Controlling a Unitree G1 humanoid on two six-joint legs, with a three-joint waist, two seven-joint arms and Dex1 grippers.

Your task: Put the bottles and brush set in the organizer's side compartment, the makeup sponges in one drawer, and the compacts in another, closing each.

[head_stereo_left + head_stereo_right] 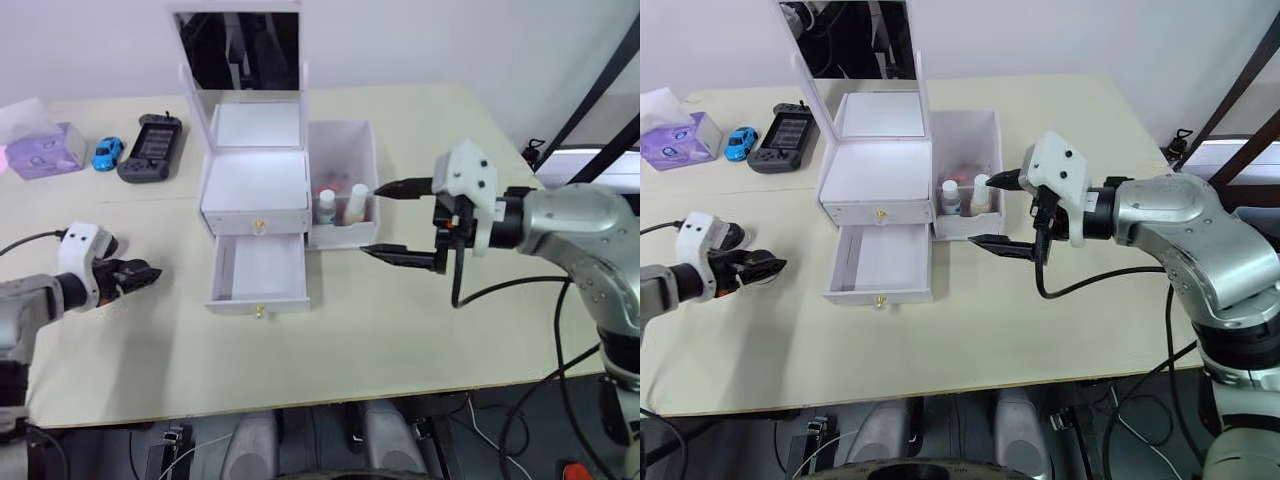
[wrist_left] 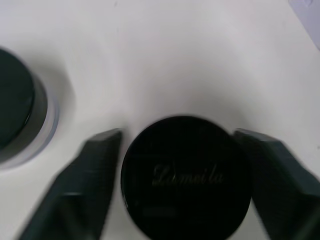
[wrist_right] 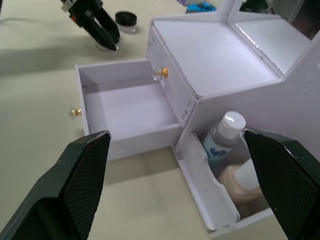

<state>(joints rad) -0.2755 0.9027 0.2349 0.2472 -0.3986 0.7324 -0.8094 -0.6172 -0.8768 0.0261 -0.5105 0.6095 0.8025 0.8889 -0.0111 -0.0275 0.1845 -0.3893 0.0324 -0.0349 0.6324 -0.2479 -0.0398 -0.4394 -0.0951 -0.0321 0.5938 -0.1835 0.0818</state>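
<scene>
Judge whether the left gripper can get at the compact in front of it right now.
Probably yes. The left gripper is open with its fingers either side of the compact on bare table; a second compact sits apart, clear of it.

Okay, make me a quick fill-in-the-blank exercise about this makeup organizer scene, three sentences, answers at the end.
1. The organizer's lower drawer stands ____ and holds nothing.
2. Both bottles stand upright in the side ____.
3. The left gripper's open fingers sit on either side of a round black ____ on the table, while the right gripper hangs open beside the organizer.

Missing words: open; compartment; compact
</scene>
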